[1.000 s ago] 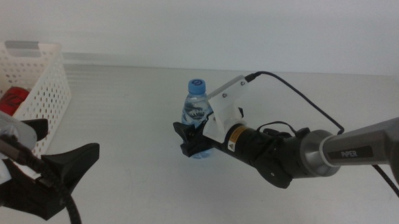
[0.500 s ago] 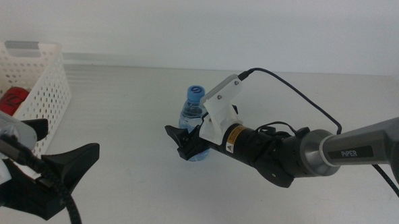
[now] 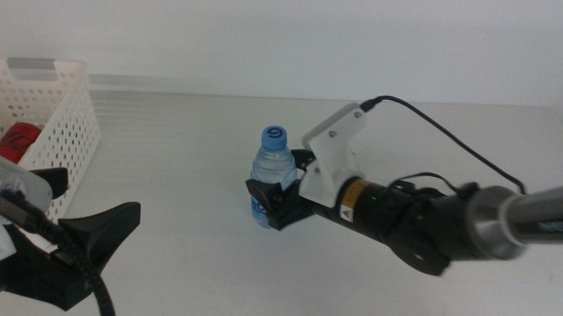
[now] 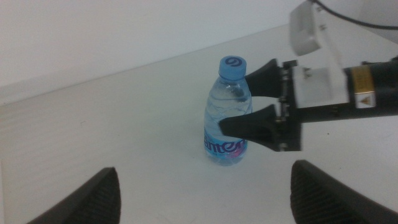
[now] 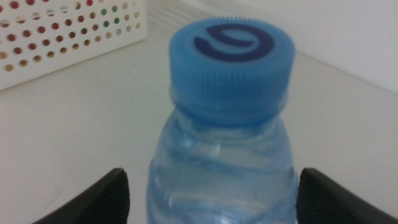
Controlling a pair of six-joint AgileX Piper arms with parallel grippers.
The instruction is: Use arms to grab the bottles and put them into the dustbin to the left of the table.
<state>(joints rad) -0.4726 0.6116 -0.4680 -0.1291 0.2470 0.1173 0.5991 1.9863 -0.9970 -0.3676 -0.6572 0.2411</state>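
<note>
Two dark jaws of the right gripper (image 3: 272, 203) sit either side of the water bottle (image 3: 270, 176), spread just wider than its body, and whether they press on it or only flank it I cannot tell. From the left wrist view one jaw sits high near the shoulder, the other low by the label, so the jaws look skewed. The bottle stands upright around the centre of the table (image 3: 186, 163), blue cap (image 3: 276, 135) on top. At nine o'clock from it, well apart, sits the basket (image 3: 38, 114) at the table's left edge, something red (image 3: 14, 139) already inside. Down at seven o'clock the left gripper (image 3: 64, 225) waits, jaws wide open and holding nothing. My worry: a thin clear bottle may crumple or slip out of an uneven pinch. It could also tip if the jaws nudge it as they back away, or swing loose on the long carry across to the basket.
</note>
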